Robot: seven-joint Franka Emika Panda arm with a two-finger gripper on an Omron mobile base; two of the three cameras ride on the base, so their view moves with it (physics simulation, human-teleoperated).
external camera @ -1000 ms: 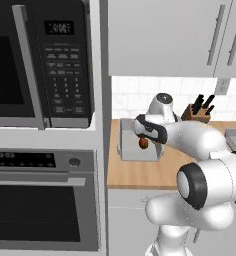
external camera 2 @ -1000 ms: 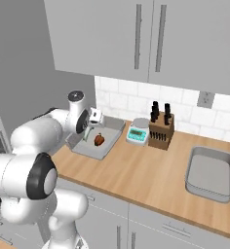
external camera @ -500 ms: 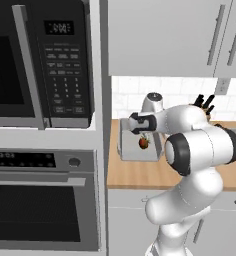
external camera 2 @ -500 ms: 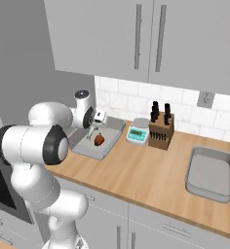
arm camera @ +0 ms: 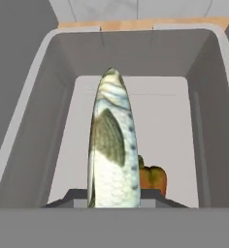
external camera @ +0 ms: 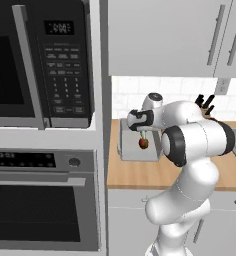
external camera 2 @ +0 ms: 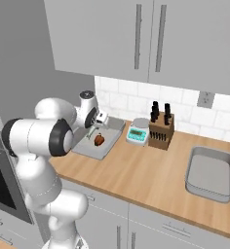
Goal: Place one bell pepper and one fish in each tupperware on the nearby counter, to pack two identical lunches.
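Observation:
My gripper [arm camera: 114, 196] is shut on a silvery-green fish [arm camera: 111, 145], which points away from the hand, down into a grey tupperware [arm camera: 48, 97]. A red-orange bell pepper [arm camera: 153, 178] lies on that tupperware's floor, beside and under the fish. In the left base view the gripper [external camera: 142, 131] hangs over the tupperware [external camera: 127, 152] at the counter's left end, with the pepper [external camera: 144, 144] below it. From the right base view the fish [external camera 2: 90, 132] dangles just above the pepper [external camera 2: 99, 140]. A second grey tupperware [external camera 2: 192, 182] sits far right on the counter [external camera 2: 136, 170].
A knife block [external camera 2: 161, 129] and a small kitchen scale [external camera 2: 137, 132] stand against the tiled wall, right of the near tupperware. A tall cabinet with a microwave [external camera: 40, 65] and an oven [external camera: 40, 200] bounds the counter on the left. Wall cabinets hang overhead.
The arm's elbow has swung from in front of the counter's right part to close behind the hand. The gripper has stayed over the left tupperware, still shut on the fish.

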